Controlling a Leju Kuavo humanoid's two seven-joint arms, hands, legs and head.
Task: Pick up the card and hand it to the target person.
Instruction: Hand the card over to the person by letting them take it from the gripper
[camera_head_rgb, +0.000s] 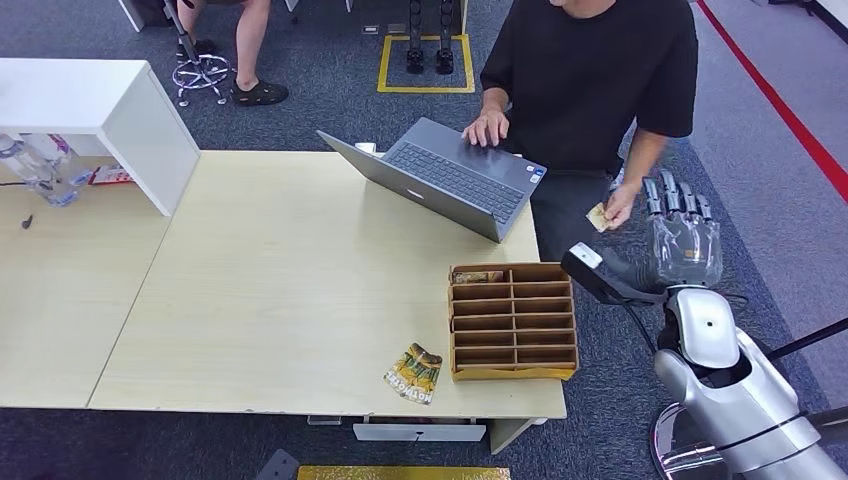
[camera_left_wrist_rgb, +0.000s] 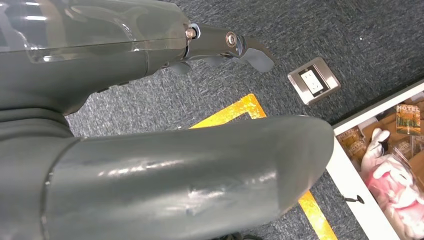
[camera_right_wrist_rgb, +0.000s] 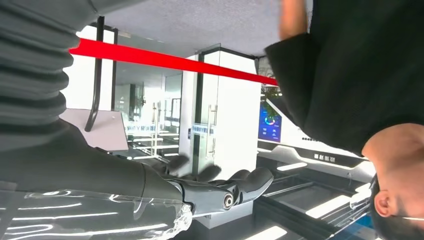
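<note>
A person in a black shirt (camera_head_rgb: 600, 70) sits behind the table and pinches a small tan card (camera_head_rgb: 599, 217) in one hand, low beside the table's far right corner. My right hand (camera_head_rgb: 683, 238) is raised just right of that card with its fingers straight and apart, holding nothing. In the right wrist view the same hand (camera_right_wrist_rgb: 220, 192) reaches out empty, the person's black sleeve (camera_right_wrist_rgb: 350, 75) beyond it. More printed cards (camera_head_rgb: 414, 373) lie near the table's front edge. My left hand (camera_left_wrist_rgb: 220, 47) hangs over grey carpet with nothing in it.
A wooden slotted organiser (camera_head_rgb: 513, 320) stands at the table's right front, with an open grey laptop (camera_head_rgb: 440, 175) behind it under the person's other hand. A white box shelf (camera_head_rgb: 100, 110) and bottles (camera_head_rgb: 40, 165) are far left. A floor socket (camera_left_wrist_rgb: 313, 80) is set in the carpet.
</note>
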